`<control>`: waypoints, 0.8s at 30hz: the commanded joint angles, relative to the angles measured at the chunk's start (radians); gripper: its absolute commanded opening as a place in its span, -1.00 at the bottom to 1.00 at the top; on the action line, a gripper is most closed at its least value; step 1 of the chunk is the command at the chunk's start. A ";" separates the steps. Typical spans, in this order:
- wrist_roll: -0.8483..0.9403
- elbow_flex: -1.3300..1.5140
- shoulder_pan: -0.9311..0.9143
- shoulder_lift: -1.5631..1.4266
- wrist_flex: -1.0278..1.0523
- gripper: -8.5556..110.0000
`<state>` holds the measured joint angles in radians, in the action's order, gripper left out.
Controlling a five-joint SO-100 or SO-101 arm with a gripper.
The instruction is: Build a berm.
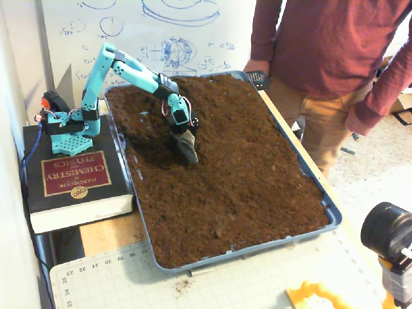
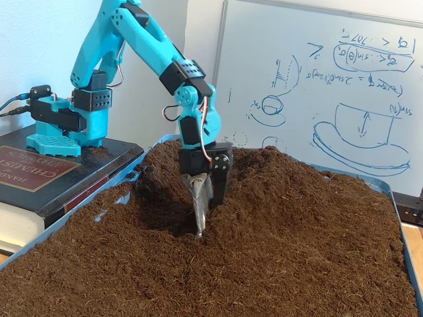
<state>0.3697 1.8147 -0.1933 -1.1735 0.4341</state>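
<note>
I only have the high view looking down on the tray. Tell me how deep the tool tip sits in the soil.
Observer: In the low fixed view the gripper points almost straight down, and only the tip of its metal blade is buried.
Operator: Report the soil height around it.
Observer: A hollow lies on the arm-base side. The berm rises behind the gripper, toward the whiteboard.
</note>
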 commanded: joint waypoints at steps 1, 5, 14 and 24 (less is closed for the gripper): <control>-0.084 -0.222 0.118 -0.140 -0.032 -0.85; -0.080 -0.230 0.155 -0.161 -0.032 -0.85; -0.091 -0.216 0.190 -0.212 -0.032 -0.85; -0.094 -0.095 0.213 -0.368 -0.029 -0.85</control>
<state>0.2899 1.7211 0.0230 -1.3545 0.4280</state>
